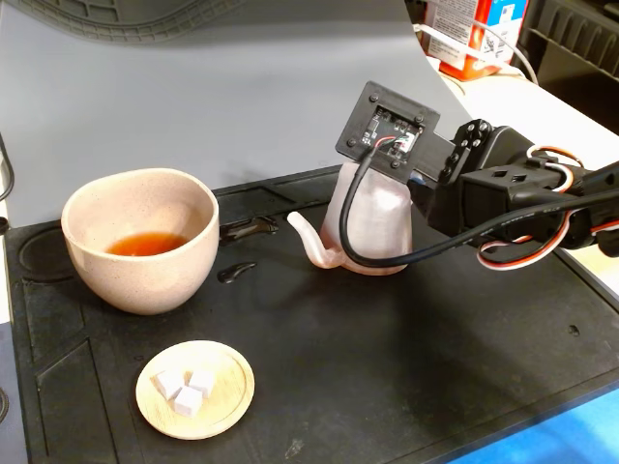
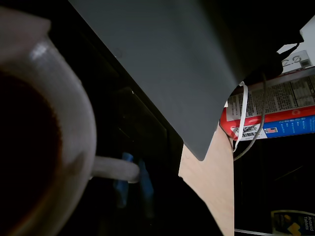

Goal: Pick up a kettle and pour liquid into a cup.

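Kettle [image 1: 375, 227] stands upright on the black mat [image 1: 406, 367], its spout [image 1: 308, 235] aimed left in the fixed view toward the cup [image 1: 140, 239], which holds reddish liquid [image 1: 145, 244]. Whether the hand grips it, I cannot tell.

The fixed view looks down at a slant from the mat's [image 1: 387, 387] front edge, taking in the whole mat and the arm [image 1: 513, 193] at right. The wrist view sits close against the kettle [image 2: 44, 147], tilted, facing the mat's far edge. Both share the kettle and the red box [image 1: 464, 34].
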Tool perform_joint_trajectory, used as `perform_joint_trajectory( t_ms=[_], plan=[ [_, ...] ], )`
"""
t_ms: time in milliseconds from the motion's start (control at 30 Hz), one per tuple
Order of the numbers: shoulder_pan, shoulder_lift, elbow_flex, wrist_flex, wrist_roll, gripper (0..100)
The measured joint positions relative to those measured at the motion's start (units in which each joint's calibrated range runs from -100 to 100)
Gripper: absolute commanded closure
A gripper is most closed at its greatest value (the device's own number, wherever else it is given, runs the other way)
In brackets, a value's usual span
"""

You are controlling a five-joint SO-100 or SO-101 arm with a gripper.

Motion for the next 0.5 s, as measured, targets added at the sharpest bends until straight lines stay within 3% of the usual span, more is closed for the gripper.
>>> perform_joint_trajectory(
  t_ms=[367, 500],
  plan=[
    [0.0, 0.09, -0.1, 0.0, 0.26, 99],
    [0.0, 0.09, -0.1, 0.0, 0.52, 89]
  ],
)
